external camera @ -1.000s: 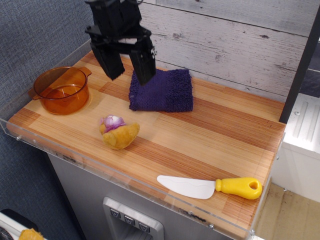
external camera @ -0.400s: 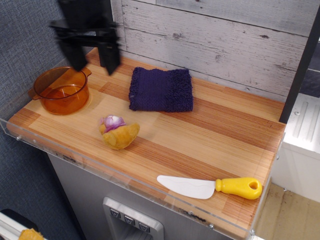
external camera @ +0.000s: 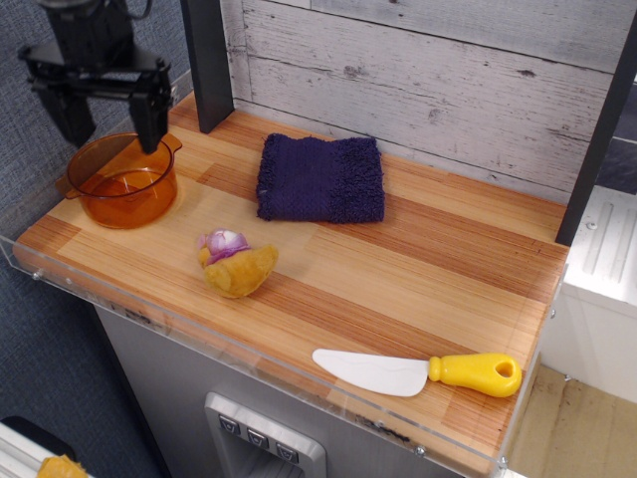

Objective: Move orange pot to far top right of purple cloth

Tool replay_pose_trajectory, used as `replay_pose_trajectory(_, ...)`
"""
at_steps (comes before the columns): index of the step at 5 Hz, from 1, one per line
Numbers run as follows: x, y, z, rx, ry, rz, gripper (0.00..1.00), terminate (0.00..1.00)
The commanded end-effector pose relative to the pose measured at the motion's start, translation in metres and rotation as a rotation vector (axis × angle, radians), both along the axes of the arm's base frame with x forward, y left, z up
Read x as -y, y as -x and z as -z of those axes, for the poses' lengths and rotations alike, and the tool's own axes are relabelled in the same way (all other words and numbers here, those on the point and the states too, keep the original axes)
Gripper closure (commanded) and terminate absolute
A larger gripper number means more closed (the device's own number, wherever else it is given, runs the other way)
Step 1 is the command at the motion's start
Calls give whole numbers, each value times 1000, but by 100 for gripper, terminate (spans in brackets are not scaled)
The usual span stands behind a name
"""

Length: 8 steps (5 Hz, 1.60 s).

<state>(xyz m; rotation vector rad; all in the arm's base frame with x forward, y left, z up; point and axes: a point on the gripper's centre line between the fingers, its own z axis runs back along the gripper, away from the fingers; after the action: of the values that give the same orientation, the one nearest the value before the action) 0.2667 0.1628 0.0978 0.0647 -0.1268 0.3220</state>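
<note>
At the far left, the claw hangs over the back rim of the pot, its two black fingers spread wide apart with nothing between them. The right finger dips close to the small handle at the pot's rear; the left one sits outside the rim on the other side. That spread looks chosen to straddle the rim or wall, so I judge the step in hand to be lining up for a grasp, with no lift begun.

The pot stands upright on the tabletop near its left edge, apparently empty, and well apart from the cloth.

Next rightward, a plush toy lies in front, between pot and cloth but nearer the front edge. It sits clear of a straight path along the back.

The cloth lies flat near the wall, fringe on its right side. Its far right corner is bare, so the goal spot is free. The pot is about as wide as the cloth, so it will likely overhang there and may sit unevenly on the soft fabric.

Farthest right, near the front, a yellow-handled knife lies out of the way.
</note>
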Motion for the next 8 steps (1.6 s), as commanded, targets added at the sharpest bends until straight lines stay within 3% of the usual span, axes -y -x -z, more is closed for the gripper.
replay_pose_trajectory(1, -8, -15, 9, 80, 13, 25, 0, 0)
replay_pose_trajectory(2, -6, -25, 17, 91, 18, 28, 0, 0)
replay_pose_trajectory(5, 15, -50, 55, 49, -2, 53, 0, 0)
replay_pose_trajectory(6, 22, -49, 62, 101, -9, 67, 100, 0)
replay_pose_trajectory(8, 17, -41, 60, 128, 36, 49, 100, 0)
